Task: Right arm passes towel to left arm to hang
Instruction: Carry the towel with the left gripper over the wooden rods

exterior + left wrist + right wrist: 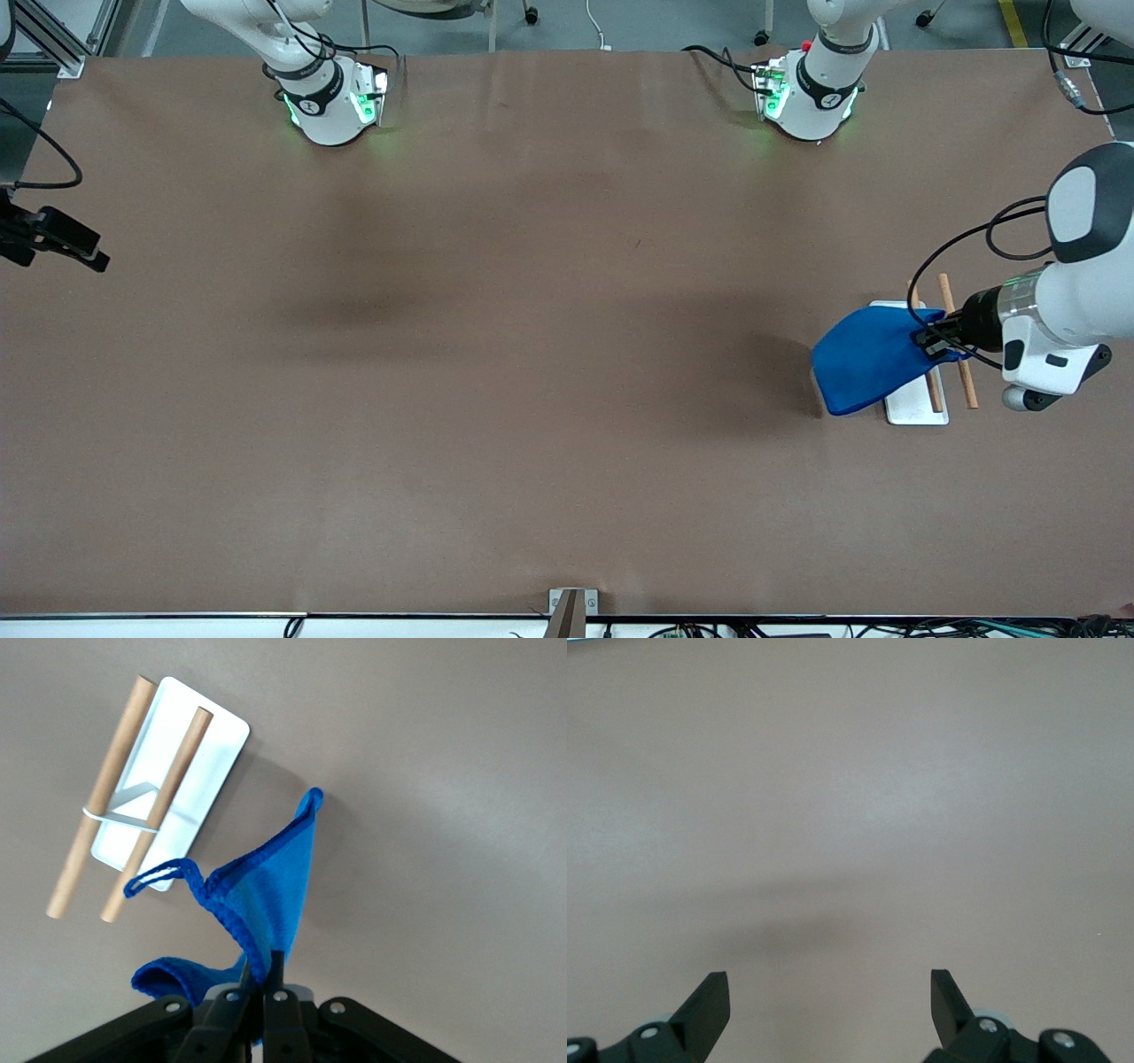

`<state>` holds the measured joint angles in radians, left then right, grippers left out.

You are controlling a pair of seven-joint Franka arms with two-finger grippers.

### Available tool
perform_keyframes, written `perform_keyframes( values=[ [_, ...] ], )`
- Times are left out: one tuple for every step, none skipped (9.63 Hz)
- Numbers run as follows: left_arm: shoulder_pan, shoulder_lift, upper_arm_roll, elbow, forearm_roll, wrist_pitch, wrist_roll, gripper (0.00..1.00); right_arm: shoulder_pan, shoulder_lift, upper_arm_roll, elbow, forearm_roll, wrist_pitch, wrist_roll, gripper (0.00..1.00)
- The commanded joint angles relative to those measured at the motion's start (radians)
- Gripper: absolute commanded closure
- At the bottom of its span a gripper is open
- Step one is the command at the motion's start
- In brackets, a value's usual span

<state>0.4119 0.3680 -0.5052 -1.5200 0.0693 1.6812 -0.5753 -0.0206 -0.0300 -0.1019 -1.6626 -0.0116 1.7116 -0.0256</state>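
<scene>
My left gripper (930,341) is shut on the bright blue towel (864,359) and holds it in the air over the hanging rack, a white base plate (914,406) with two wooden dowels (967,381), near the left arm's end of the table. In the left wrist view the towel (270,895) hangs from my shut left gripper (263,979), its small loop (159,875) free beside the rack's base plate (213,731) and dowels (102,788). My right gripper (89,252) waits open and empty at the right arm's end; its wrist view (828,979) shows only bare table.
The brown table (532,354) stretches between the two arms. Both arm bases (332,102) stand along the edge farthest from the front camera. A small metal bracket (571,607) sits at the nearest table edge.
</scene>
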Motion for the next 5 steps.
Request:
perform_keyframes(
  values=[
    [0.056,0.015,-0.003,-0.022,0.021,-0.02,0.133,0.99,-0.007,0.01,0.014,0.008,-0.034,-0.003,0.018,0.0],
    [0.077,0.019,-0.003,-0.023,0.027,-0.02,0.179,0.99,-0.007,0.009,0.014,0.006,-0.034,-0.021,0.019,0.0],
    [0.094,0.02,-0.003,-0.026,0.065,-0.021,0.205,0.99,-0.009,0.007,0.014,0.003,-0.03,-0.036,0.021,0.0],
    [0.105,0.023,-0.003,-0.028,0.073,-0.032,0.209,0.99,-0.01,0.005,0.014,0.004,-0.027,-0.056,0.019,0.0],
    [0.134,0.032,-0.003,-0.023,0.076,-0.049,0.23,0.99,-0.022,0.008,0.013,0.014,-0.021,-0.062,0.007,0.0]
  ],
)
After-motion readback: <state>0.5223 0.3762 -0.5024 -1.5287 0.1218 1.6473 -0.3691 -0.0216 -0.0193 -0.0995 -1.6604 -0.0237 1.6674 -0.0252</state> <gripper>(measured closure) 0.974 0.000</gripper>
